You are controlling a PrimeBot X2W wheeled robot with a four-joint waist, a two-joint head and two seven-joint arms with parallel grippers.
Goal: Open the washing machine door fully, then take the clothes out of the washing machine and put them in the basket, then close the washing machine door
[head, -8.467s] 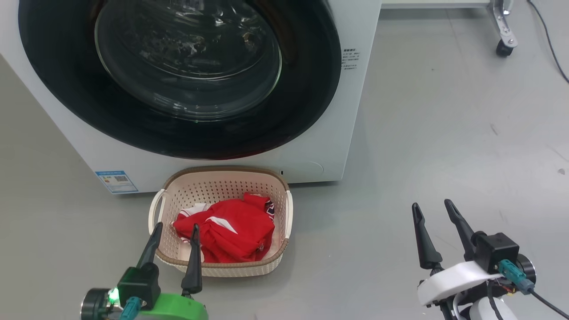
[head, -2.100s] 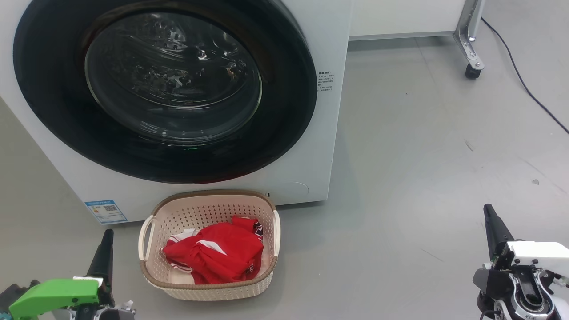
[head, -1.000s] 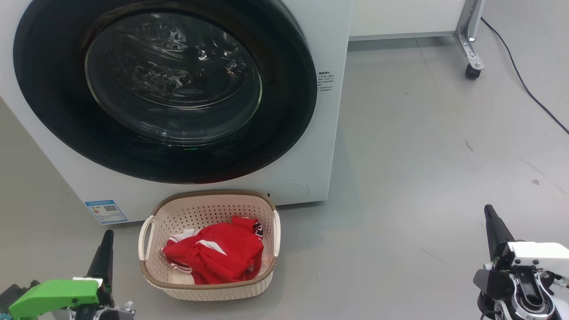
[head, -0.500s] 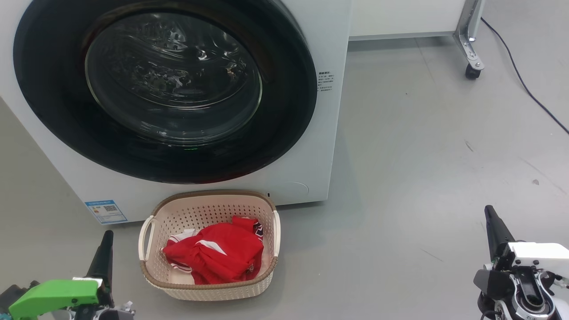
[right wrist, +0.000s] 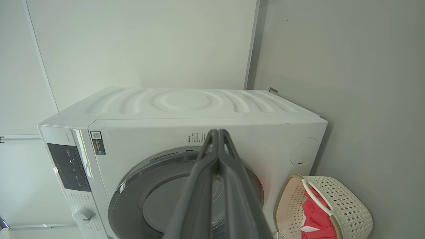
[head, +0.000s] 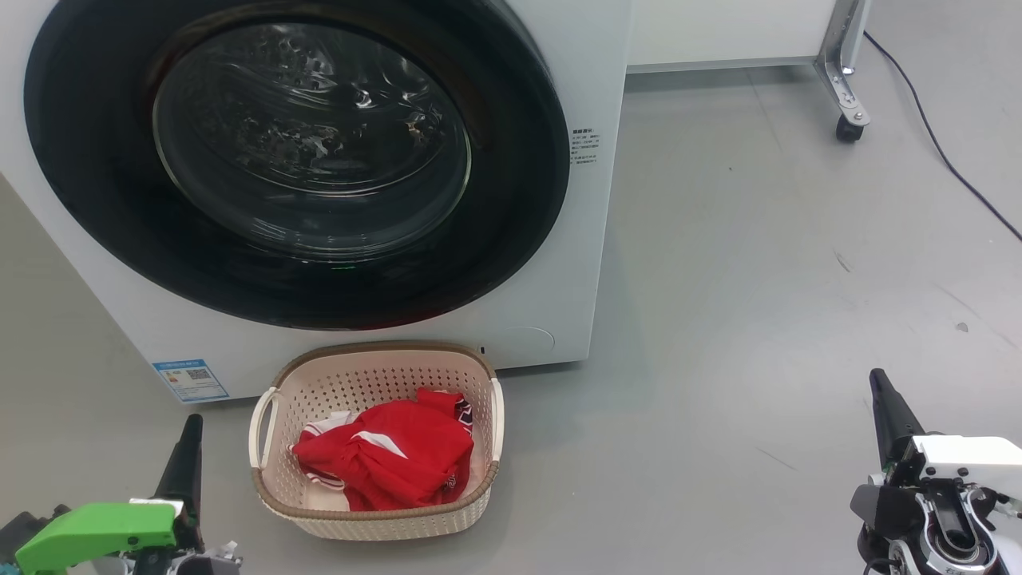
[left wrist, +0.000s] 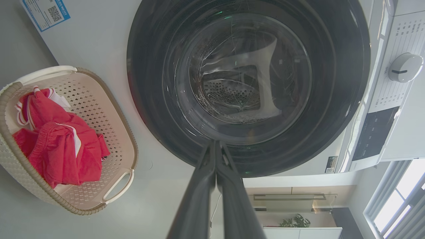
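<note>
The washing machine door (head: 295, 160) sits closed flat against the white washing machine (head: 559, 335); through its glass (left wrist: 245, 69) I see bare steel drum. The red clothes (head: 387, 455) lie in the cream basket (head: 375, 523) on the floor just in front of the machine. My left gripper (head: 190, 431) is low at the left, beside the basket's left handle, fingers pressed together and holding nothing (left wrist: 215, 146). My right gripper (head: 881, 387) hovers over bare floor far to the right, also shut and empty (right wrist: 217, 134).
Grey floor spreads to the right of the machine. A metal frame leg with a caster (head: 846, 128) stands at the back right, and a dark cable (head: 942, 152) runs along the floor there. A blue label (head: 190, 379) marks the machine's lower left corner.
Over the last second nothing has moved. Since 8.5 s ago the head view has shifted, and both grippers have gone from open to shut and moved outward.
</note>
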